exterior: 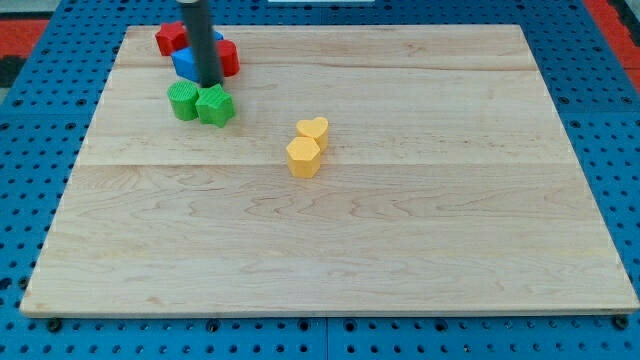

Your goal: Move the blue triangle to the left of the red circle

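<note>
My tip (211,84) rests at the lower edge of a tight cluster of blocks near the view's top left. A blue block (186,64), its shape partly hidden by the rod, lies just left of the tip. A rounded red block (229,57) sits right of the rod, touching the cluster. Another red block (170,38), angular in outline, sits at the upper left of the cluster. A sliver of blue (217,38) shows behind the rod, between the red blocks.
Two green blocks, a round one (183,101) and an angular one (215,105), sit just below the tip. A yellow heart (313,130) and a yellow hexagon (304,157) lie near the middle of the wooden board (400,230).
</note>
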`<state>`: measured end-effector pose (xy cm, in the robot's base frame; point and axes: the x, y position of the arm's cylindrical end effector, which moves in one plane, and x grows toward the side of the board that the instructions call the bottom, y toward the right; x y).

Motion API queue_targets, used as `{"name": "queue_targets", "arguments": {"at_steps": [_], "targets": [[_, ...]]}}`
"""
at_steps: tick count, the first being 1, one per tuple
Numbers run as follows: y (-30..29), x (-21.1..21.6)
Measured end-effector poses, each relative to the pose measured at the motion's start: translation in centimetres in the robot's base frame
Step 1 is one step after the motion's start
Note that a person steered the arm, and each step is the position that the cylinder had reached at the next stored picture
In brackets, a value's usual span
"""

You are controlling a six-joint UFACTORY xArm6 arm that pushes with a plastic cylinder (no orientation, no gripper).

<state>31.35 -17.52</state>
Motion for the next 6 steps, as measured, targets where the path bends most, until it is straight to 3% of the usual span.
{"name": "queue_targets", "arguments": {"at_steps": [2,4,6], "targets": [[-3.1,-2.5],[-1.6,-6.6],[0.3,-7.7]]}}
